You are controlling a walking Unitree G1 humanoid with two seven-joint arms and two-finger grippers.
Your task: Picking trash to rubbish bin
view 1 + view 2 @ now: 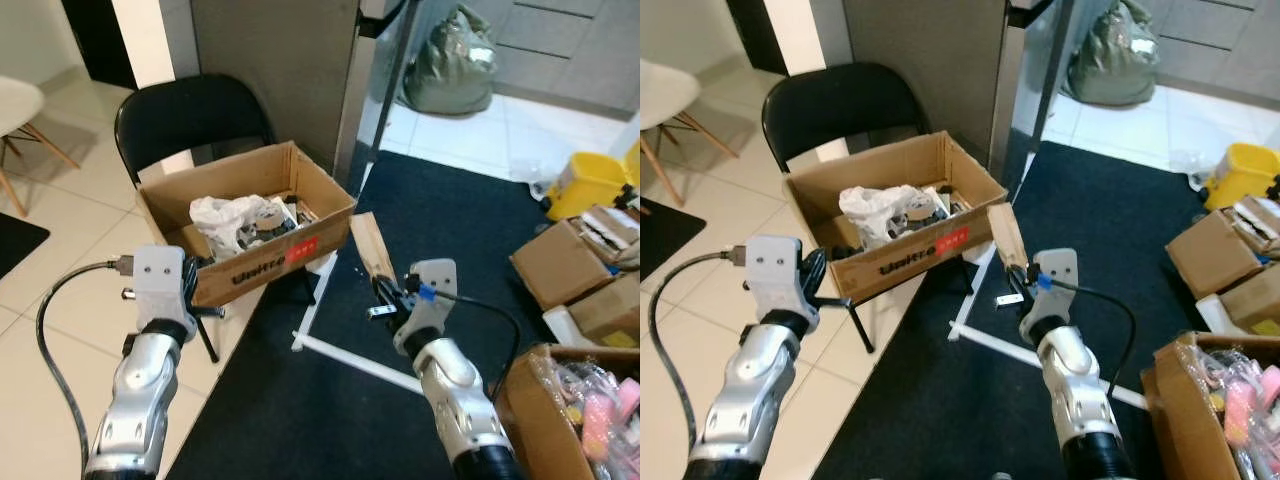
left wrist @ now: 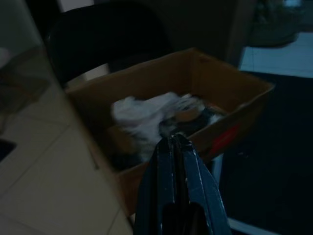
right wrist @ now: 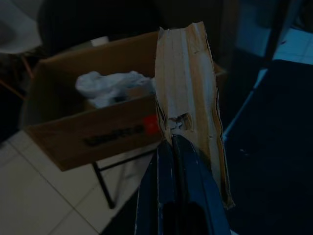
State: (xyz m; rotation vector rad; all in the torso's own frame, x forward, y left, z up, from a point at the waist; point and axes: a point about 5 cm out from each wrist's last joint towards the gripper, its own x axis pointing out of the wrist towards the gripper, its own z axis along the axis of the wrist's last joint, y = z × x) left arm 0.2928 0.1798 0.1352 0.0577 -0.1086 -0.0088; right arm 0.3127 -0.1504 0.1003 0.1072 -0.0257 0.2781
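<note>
An open cardboard box (image 1: pixel 310 228) with red print rests on a black folding chair (image 1: pixel 190 115); crumpled white plastic (image 1: pixel 228 217) and other scraps lie inside it. My right gripper (image 1: pixel 384 290) is shut on a torn strip of brown cardboard (image 1: pixel 370 246), held upright just right of the box's near corner. In the right wrist view the cardboard strip (image 3: pixel 188 83) rises from the fingertips, with the box (image 3: pixel 63 132) behind it. My left gripper (image 1: pixel 197 272) is shut with nothing in it, close to the box's front wall; the left wrist view shows its fingers (image 2: pixel 177 161) pointing at the box (image 2: pixel 230 105).
A white rod (image 1: pixel 350 358) lies on the dark carpet (image 1: pixel 430 230). Cardboard boxes (image 1: pixel 560 262) and a box of pink items (image 1: pixel 585 400) crowd the right side. A yellow bucket (image 1: pixel 585 183) and a green sack (image 1: pixel 450 65) stand at the back, a white chair (image 1: pixel 15 110) far left.
</note>
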